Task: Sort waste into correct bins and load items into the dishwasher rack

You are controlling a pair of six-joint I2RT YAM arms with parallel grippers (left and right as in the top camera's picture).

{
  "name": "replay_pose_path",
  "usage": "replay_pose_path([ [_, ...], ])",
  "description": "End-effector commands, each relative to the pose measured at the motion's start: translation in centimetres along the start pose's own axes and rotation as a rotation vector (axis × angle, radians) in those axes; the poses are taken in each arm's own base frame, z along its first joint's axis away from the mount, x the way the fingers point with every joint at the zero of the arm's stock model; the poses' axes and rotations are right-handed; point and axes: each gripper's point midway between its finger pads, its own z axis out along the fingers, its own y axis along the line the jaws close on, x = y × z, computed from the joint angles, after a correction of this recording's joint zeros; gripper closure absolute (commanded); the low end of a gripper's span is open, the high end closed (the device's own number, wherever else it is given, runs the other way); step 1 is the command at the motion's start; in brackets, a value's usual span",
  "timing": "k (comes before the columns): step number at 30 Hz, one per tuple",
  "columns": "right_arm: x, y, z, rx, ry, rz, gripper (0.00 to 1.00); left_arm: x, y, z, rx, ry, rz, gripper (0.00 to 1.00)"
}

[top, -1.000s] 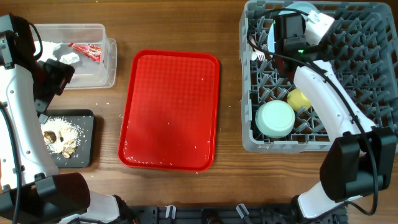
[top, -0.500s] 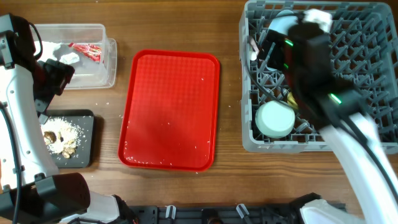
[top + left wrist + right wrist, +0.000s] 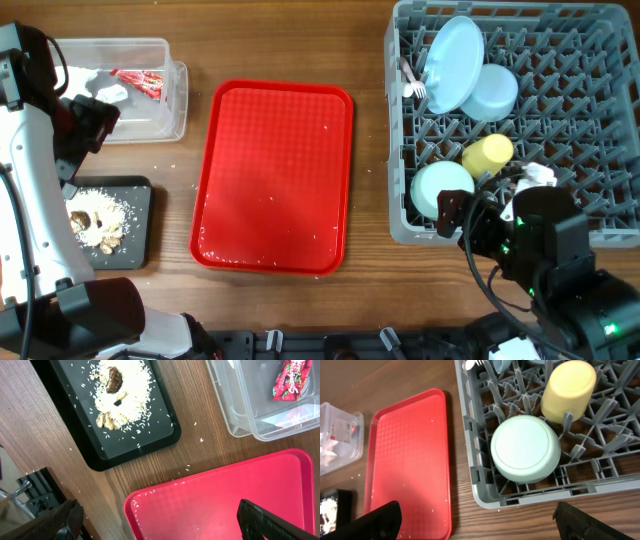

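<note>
In the grey dishwasher rack (image 3: 400, 232) a light blue plate (image 3: 452, 62) leans on a light blue bowl (image 3: 492, 92), with a white fork (image 3: 412, 82) beside them. A yellow cup (image 3: 487, 154) and an upturned pale green bowl (image 3: 440, 188) sit nearer the front. My right gripper (image 3: 480, 522) is open and empty over the front part of the rack, by the pale green bowl. My left gripper (image 3: 165, 525) is open and empty above the gap between the clear tub and the black tray. The clear tub (image 3: 160, 120) holds white napkins (image 3: 105, 92) and a red wrapper (image 3: 140, 82). Food scraps (image 3: 100, 220) lie on the black tray (image 3: 140, 230).
The red serving tray (image 3: 272, 175) lies between the bins and the rack, with a few grains on it. Loose rice grains dot the wood near the black tray (image 3: 150, 435). Both arm bases stand at the table's near edge.
My right gripper has let go of the plate at the rack's far side and pulled back to the rack's near edge, jaws now open. The left arm has not moved.
</note>
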Motion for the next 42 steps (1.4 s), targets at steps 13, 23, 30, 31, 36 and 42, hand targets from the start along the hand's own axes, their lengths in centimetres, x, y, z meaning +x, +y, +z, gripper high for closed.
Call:
replay_pose_path([
  [13,-0.3,4.0,4.0,-0.272,-0.171,-0.318,0.00,-0.4,0.2,-0.3,0.000,-0.019,-0.012,0.00],
  [23,2.9,1.4,7.5,-0.496,-0.596,-0.327,0.00,-0.4,0.2,-0.3,0.000,-0.019,-0.012,0.00],
  [30,0.8,-0.6,6.1,-0.436,-0.734,-0.349,0.00,-0.4,0.2,-0.3,0.000,-0.019,-0.012,0.00],
  [31,0.7,-1.1,6.3,-0.422,-0.741,-0.342,0.00,-0.4,0.2,-0.3,0.000,-0.019,-0.012,0.00],
  [36,-0.5,-3.8,6.8,-0.298,-0.787,-0.350,0.00,-0.4,0.2,-0.3,0.000,-0.019,-0.012,0.00],
  [42,-1.6,-6.1,6.8,-0.055,-0.848,-0.588,0.00,-0.4,0.2,-0.3,0.000,-0.019,-0.012,0.00],
])
